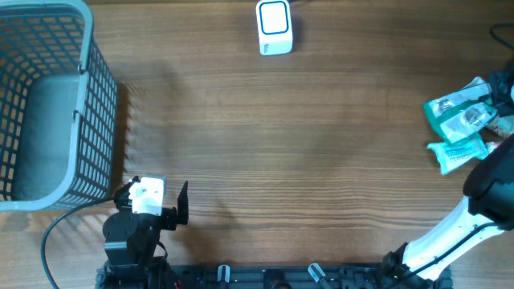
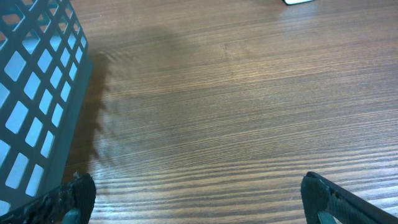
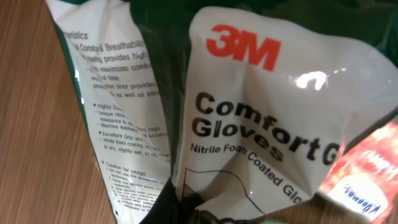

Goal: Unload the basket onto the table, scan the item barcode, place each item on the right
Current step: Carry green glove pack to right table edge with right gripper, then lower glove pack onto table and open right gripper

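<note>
At the table's right edge, the right gripper point(image 1: 501, 90) is closed over the glove packet point(image 3: 249, 124), its hold unclear; the left gripper point(image 2: 199, 196) gapes wide and empty beside the basket point(image 1: 100, 104).

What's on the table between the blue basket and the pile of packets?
Nothing. In the overhead view, only bare wooden table lies between the basket and the packets. The white scanner sits off at the far edge, not between them.

Basket point(image 1: 98, 104) cut off by overhead's left edge, scanner point(image 2: 299, 2) clipped at left wrist view's top, gloves pack point(image 3: 261, 130) overflowing right wrist view, its small print blurred, red packet point(image 3: 368, 167) cropped
</note>
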{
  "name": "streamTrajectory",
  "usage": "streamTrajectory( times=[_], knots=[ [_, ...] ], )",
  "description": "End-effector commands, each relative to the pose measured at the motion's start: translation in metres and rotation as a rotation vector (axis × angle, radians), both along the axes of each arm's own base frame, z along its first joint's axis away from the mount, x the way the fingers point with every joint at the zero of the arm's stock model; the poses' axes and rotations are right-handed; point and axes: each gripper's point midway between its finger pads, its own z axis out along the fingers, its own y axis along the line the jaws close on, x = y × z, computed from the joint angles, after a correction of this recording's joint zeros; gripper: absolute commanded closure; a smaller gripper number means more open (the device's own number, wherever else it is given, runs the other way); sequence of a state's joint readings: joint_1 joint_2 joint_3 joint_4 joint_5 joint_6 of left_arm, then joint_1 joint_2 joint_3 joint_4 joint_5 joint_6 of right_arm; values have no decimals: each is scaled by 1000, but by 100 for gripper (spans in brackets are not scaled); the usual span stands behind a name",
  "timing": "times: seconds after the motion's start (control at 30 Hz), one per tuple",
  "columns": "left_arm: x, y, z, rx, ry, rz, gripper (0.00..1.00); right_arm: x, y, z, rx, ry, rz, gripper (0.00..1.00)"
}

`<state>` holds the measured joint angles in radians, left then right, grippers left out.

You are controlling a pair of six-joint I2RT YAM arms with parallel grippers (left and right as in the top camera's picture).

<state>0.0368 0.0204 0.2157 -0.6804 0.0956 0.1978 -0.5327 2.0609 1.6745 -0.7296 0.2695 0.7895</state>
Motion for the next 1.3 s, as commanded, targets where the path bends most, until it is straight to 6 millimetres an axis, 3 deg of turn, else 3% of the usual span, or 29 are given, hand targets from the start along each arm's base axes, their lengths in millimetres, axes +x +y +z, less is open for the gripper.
streamTrajectory(
  times=[0.0, 0.17, 0.2, 0.27, 0.33, 0.43, 0.53, 0.63, 0.87, 1.0, 1.07, 1.13, 1.17, 1.23, 1.27],
  knots=[
    [0, -2, 1, 6, -7, -14, 0, 44, 23, 42, -53, -125, 246, 96],
    [0, -2, 1, 6, -7, -14, 0, 79, 46, 58, -138, -166, 460, 95],
    [0, -2, 1, 6, -7, -14, 0, 92, 56, 63, -167, -180, 560, 96],
    [0, -2, 1, 6, -7, -14, 0, 127, 101, 80, -210, -279, 844, 95],
    [0, -2, 1, 7, -7, -14, 0, 139, 116, 88, -216, -325, 852, 95],
    [0, -2, 1, 6, -7, -14, 0, 153, 138, 81, -180, -369, 851, 92],
    [0, -2, 1, 6, -7, -14, 0, 162, 157, 53, -116, -364, 897, 93],
    [0, -2, 1, 6, -7, -14, 0, 160, 153, 22, -50, -324, 855, 94],
    [0, -2, 1, 6, -7, -14, 0, 141, 121, -42, 29, -208, 778, 96],
    [0, -2, 1, 6, -7, -14, 0, 119, 81, -50, 15, -149, 665, 95],
    [0, -2, 1, 6, -7, -14, 0, 108, 63, -52, 22, -134, 626, 91],
    [0, -2, 1, 6, -7, -14, 0, 95, 43, -54, 29, -123, 585, 79],
    [0, -2, 1, 7, -7, -14, 0, 91, 36, -55, 31, -120, 571, 67],
    [0, -2, 1, 6, -7, -14, 0, 84, 26, -55, 29, -117, 579, 21],
    [0, -2, 1, 6, -7, -14, 0, 84, 25, -55, 31, -122, 599, 6]
  ],
)
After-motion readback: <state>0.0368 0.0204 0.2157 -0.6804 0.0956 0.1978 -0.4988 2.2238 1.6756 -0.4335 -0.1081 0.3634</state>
